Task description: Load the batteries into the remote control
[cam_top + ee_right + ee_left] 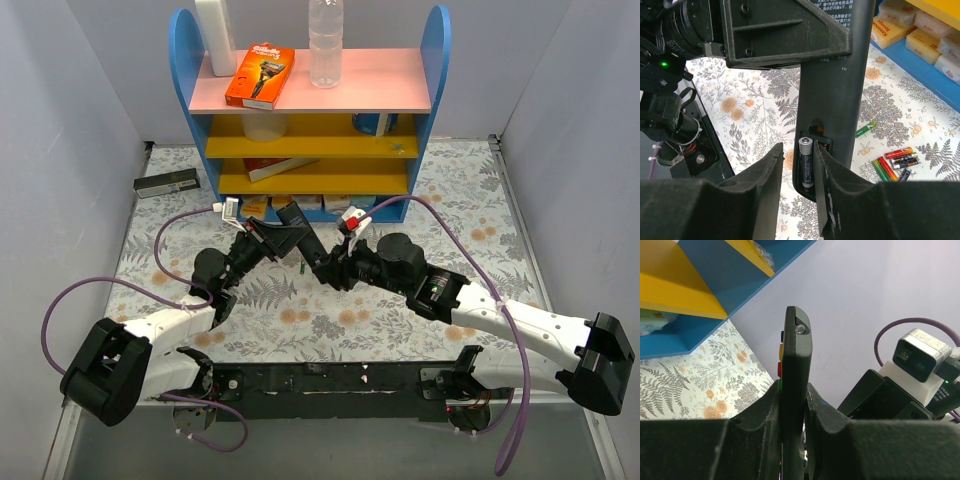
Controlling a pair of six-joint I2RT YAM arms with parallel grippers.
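My left gripper [792, 390] is shut on the slim black remote control [795, 370] and holds it raised above the table, edge-on, with coloured buttons on its left face. In the top view the remote [297, 232] sits between the two grippers. In the right wrist view its back [840, 100] faces me with the battery bay open. One dark battery [806, 162] lies in the bay. My right gripper [799, 150] is open around that battery, its right finger against it. Several loose batteries [895, 160], red, green and dark, lie on the floral table, with one thin green battery [866, 129] apart.
A blue shelf unit [182, 60] with pink and yellow shelves stands at the back. It carries an orange box [260, 75] and a clear bottle [326, 40]. A dark flat box with a pale label [167, 183] lies at the back left. Grey walls close in both sides.
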